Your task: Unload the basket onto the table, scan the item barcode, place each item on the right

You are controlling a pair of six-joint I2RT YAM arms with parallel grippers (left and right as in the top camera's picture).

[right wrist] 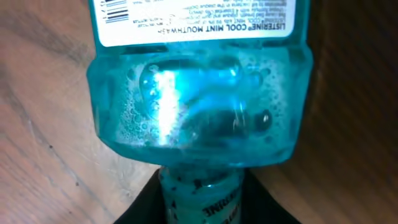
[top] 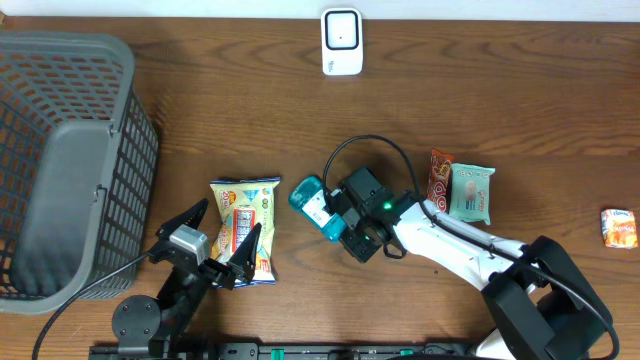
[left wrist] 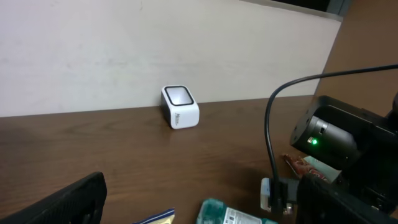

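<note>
A teal mouthwash bottle [top: 313,206] lies on the wooden table, its white barcode label facing up. My right gripper [top: 338,214] holds it by the cap end. In the right wrist view the bottle [right wrist: 199,93] fills the frame and the gripper [right wrist: 202,199] has a dark finger pressed on each side of the cap. The white scanner [top: 342,42] stands at the table's far edge and also shows in the left wrist view as the scanner [left wrist: 180,107]. My left gripper [top: 218,236] hangs open over a yellow snack bag [top: 243,225], holding nothing; one of its fingers [left wrist: 74,202] shows at lower left.
A grey mesh basket [top: 140,140] takes up the left side. A red packet [top: 439,175] and a teal packet [top: 470,193] lie just beyond the right arm. An orange packet [top: 619,227] sits near the right edge.
</note>
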